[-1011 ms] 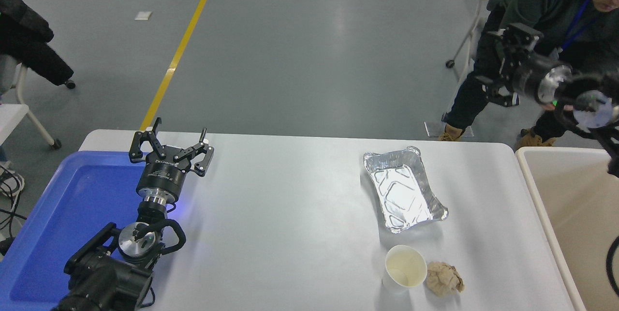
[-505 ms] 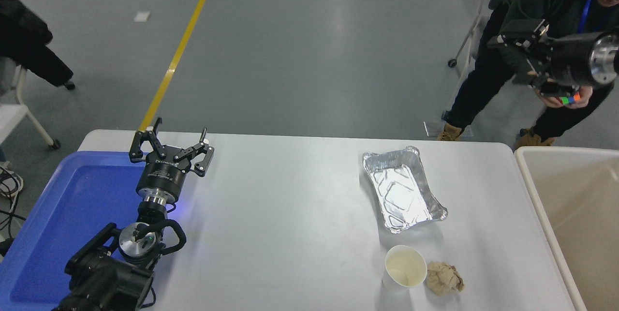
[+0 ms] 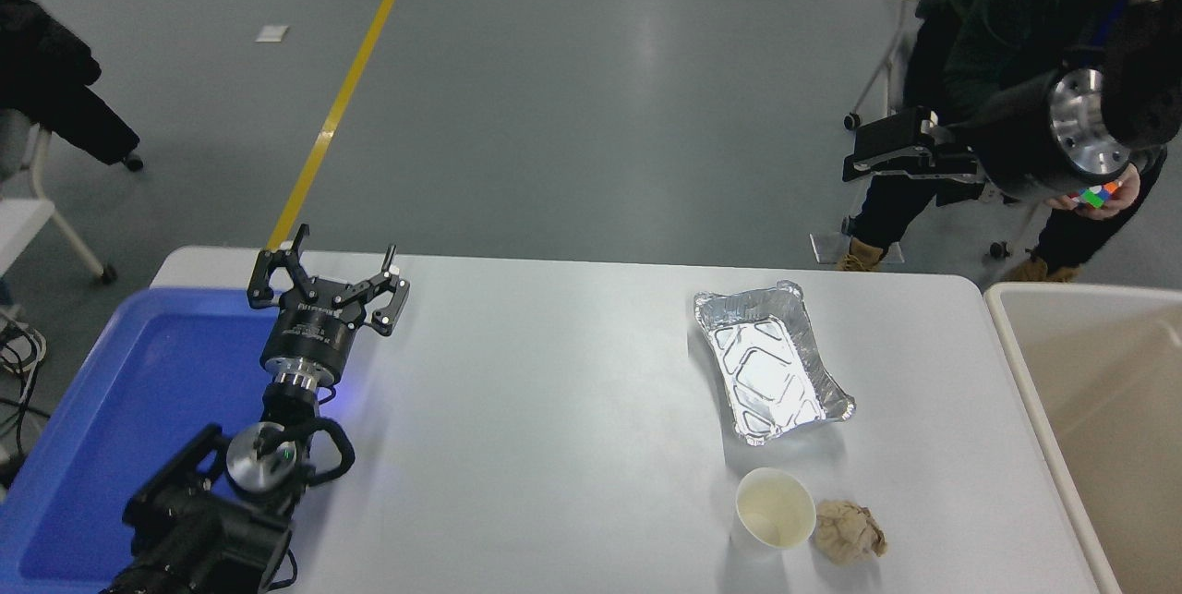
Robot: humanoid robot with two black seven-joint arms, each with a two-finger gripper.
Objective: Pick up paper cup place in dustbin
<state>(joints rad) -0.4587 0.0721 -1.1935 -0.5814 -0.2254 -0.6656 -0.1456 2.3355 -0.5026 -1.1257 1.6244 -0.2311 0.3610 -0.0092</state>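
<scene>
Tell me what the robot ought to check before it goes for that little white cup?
1. Paper cup upright, mouth open, on the table: ok.
2. Cup free to grasp: not ok, the crumpled paper ball sits against its right side.
3. Right gripper ready: fingers look apart; it is high, far beyond the table edge: not ok yet.
4. Dustbin open at the table's right: ok.
5. Left gripper parked open near the blue tray, out of the way: ok.
6. Foil tray clear of the cup: ok.
</scene>
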